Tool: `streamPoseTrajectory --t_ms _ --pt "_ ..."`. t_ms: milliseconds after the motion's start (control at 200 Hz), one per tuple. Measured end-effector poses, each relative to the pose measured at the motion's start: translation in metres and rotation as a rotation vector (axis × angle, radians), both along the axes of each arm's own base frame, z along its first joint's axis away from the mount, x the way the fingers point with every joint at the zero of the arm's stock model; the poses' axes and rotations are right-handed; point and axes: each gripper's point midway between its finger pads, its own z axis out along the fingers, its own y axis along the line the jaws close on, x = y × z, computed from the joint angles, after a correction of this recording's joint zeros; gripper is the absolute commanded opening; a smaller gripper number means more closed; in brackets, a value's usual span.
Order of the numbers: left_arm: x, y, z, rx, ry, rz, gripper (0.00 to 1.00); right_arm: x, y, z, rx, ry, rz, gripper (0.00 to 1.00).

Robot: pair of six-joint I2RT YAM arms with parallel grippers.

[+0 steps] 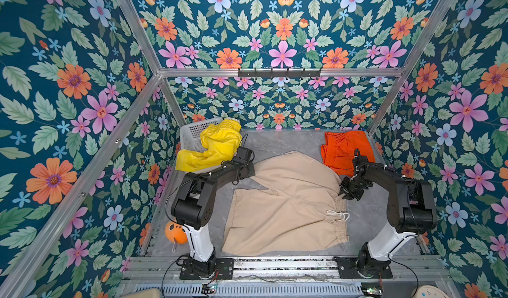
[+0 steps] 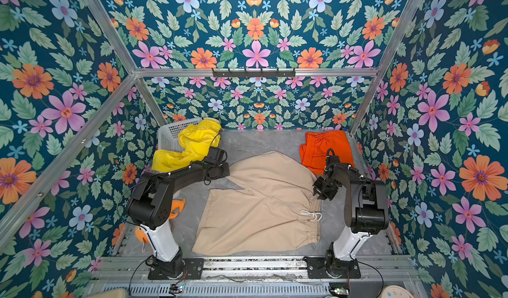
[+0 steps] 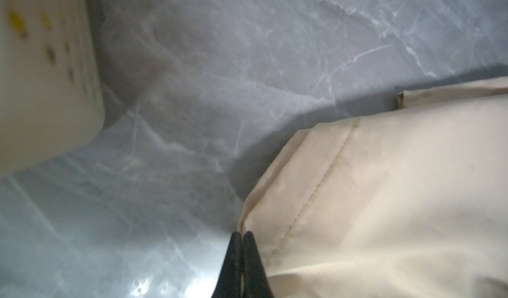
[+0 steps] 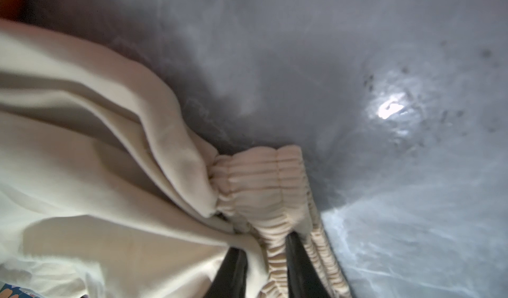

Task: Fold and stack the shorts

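Observation:
The beige shorts (image 1: 283,200) (image 2: 258,200) lie spread on the grey table, waistband and white drawstring (image 1: 338,214) toward the right. My left gripper (image 3: 242,233) is shut on the hem corner of the far leg (image 3: 357,186); in both top views its arm hides it. My right gripper (image 4: 264,244) (image 1: 342,193) is part open around the far end of the elastic waistband (image 4: 261,178). The yellow shorts (image 1: 217,145) (image 2: 195,145) hang crumpled over the basket at the back left. The orange shorts (image 1: 343,151) (image 2: 321,148) lie folded at the back right.
A white perforated basket (image 1: 191,134) (image 3: 41,90) stands in the back left corner. An orange plush fish (image 1: 174,232) lies by the left arm's base. Floral walls close in the grey marbled table (image 1: 275,142), and a black hook rail (image 1: 279,73) crosses above the back.

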Motion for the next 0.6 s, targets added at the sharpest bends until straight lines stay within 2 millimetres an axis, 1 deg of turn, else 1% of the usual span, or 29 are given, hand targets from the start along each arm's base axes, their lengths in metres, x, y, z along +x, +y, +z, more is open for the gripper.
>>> streamPoseTrajectory --t_ms 15,85,155,200,260,295,335,400,440,500,550,600 --pt "-0.004 0.002 0.001 0.001 -0.001 0.005 0.01 0.0 0.0 0.0 0.0 0.0 0.0 0.26" --pt "-0.018 0.012 0.007 -0.002 -0.021 0.033 0.16 0.001 0.0 0.001 0.0 -0.007 0.005 0.31" --pt "-0.027 0.021 0.01 0.005 -0.031 0.057 0.28 0.003 0.005 0.002 0.017 -0.023 0.027 0.38" --pt "-0.029 0.023 0.011 0.003 -0.032 0.069 0.35 0.005 0.008 0.002 0.019 -0.027 0.041 0.44" --pt "-0.027 0.023 0.017 -0.002 -0.042 0.07 0.4 0.012 0.014 0.005 0.031 -0.041 0.065 0.5" --pt "-0.024 0.021 0.024 -0.01 -0.055 0.069 0.43 0.017 0.016 0.009 0.035 -0.057 0.08 0.52" --pt "-0.019 0.017 0.038 -0.028 -0.082 0.065 0.47 0.022 0.017 0.015 0.034 -0.079 0.088 0.53" --pt "-0.007 0.01 0.064 -0.057 -0.14 0.058 0.52 0.029 0.013 0.034 0.011 -0.127 0.087 0.54" --pt "0.001 0.004 0.083 -0.082 -0.178 0.045 0.53 0.034 0.011 0.054 -0.003 -0.175 0.09 0.54" --pt "0.01 -0.009 0.105 -0.117 -0.223 -0.001 0.55 0.042 0.01 0.084 -0.033 -0.255 0.106 0.55" --pt "0.019 -0.021 0.116 -0.132 -0.246 -0.042 0.57 0.047 0.013 0.103 -0.048 -0.303 0.126 0.55" --pt "0.029 -0.037 0.124 -0.146 -0.263 -0.107 0.58 0.05 0.015 0.115 -0.066 -0.33 0.143 0.55"
